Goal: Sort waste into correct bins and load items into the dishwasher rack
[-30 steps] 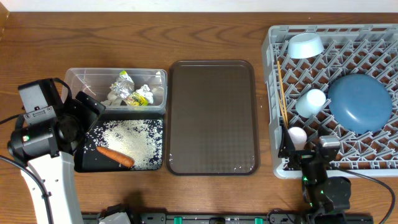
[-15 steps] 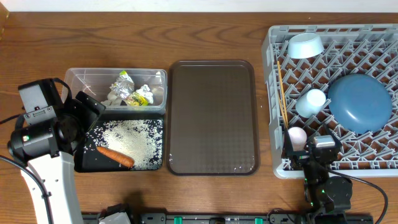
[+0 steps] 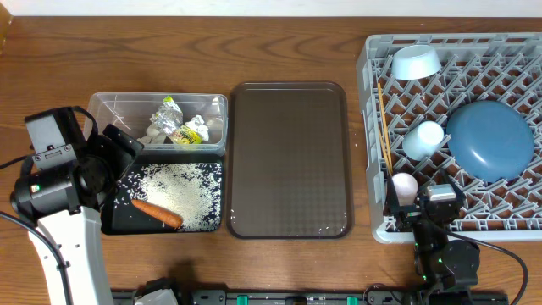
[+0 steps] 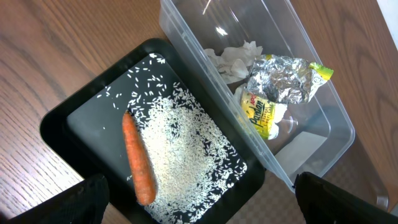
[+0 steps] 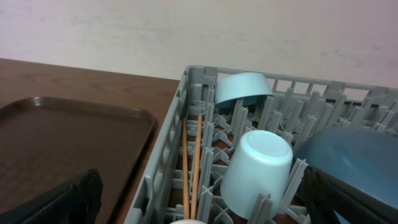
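The clear tub (image 3: 100, 108) holds crumpled tissue (image 4: 233, 56) and a yellow-green wrapper (image 4: 261, 115). In front of it, the black tray (image 4: 81, 118) carries the carrot (image 4: 138, 162) and loose rice (image 4: 180, 149). My left gripper (image 4: 211, 208) hangs open above this tray, empty. In the grey rack (image 3: 366, 102) stand the dark blue plate (image 3: 490, 140), the light blue cup (image 3: 423, 139), the pink cup (image 3: 405, 186), the pale blue bowl (image 3: 416, 62) and the chopsticks (image 3: 384, 127). My right gripper (image 5: 205, 210) is open and empty at the rack's front left corner.
A dark brown serving tray (image 3: 289, 159) lies between the bins and the rack, with nothing on it. The left arm's body (image 3: 51, 182) covers the black tray's left end. The table's back edge runs just behind the rack.
The right gripper has shifted a little to the right along the rack's front edge, then held still. The left arm and all objects have stayed put.
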